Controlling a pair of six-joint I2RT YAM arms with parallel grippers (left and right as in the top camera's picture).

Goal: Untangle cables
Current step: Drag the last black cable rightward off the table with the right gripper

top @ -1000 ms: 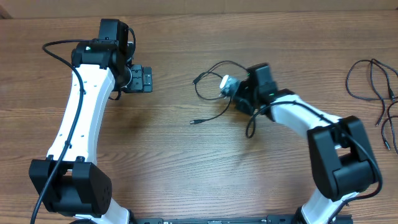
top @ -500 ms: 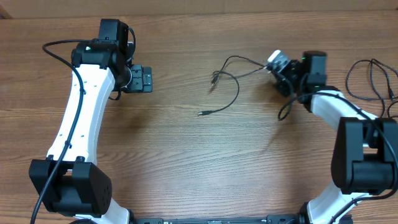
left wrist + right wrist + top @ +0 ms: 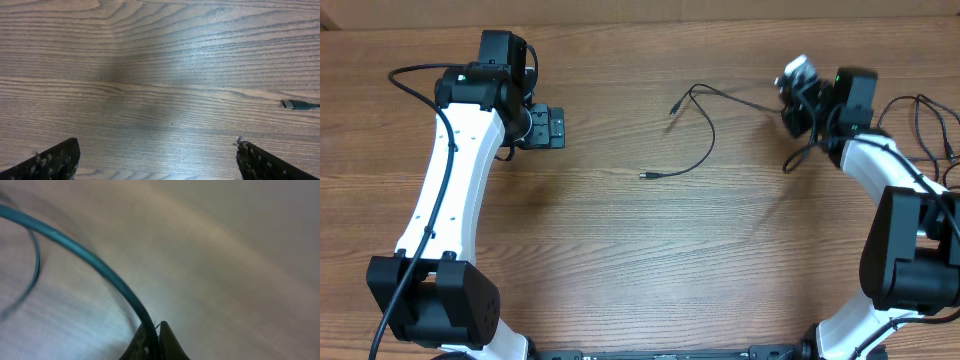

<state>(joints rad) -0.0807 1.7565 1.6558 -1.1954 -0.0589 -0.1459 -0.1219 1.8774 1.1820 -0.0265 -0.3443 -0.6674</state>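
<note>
I am keeping my left fingers [image 3: 556,128] spread wide and empty above the brown wood-grain tabletop [image 3: 620,260], on its far left part. In the left wrist view both dark fingertips are showing at the bottom corners with bare wood between them. A small dark plug end [image 3: 295,104] is lying on the wood at the right edge of that view, well apart from them.

I am pressing my right fingers [image 3: 170,347] together on a thin black cable [image 3: 712,140], pinching it at the very tips. In the blurred right wrist view the cord is curving away from the tips toward the upper left. From overhead, my right fingers are sitting over the far right part of the tabletop. The cable is trailing left from them, then bending down in a loose open arc. One small plug end [image 3: 673,107] is lying toward the far middle, and another [image 3: 645,176] is lying nearer the centre. I cannot tell whether both belong to a single cord.

More loose thin black cords [image 3: 921,100] are lying at the right edge, just beyond my white right arm [image 3: 865,160].
</note>
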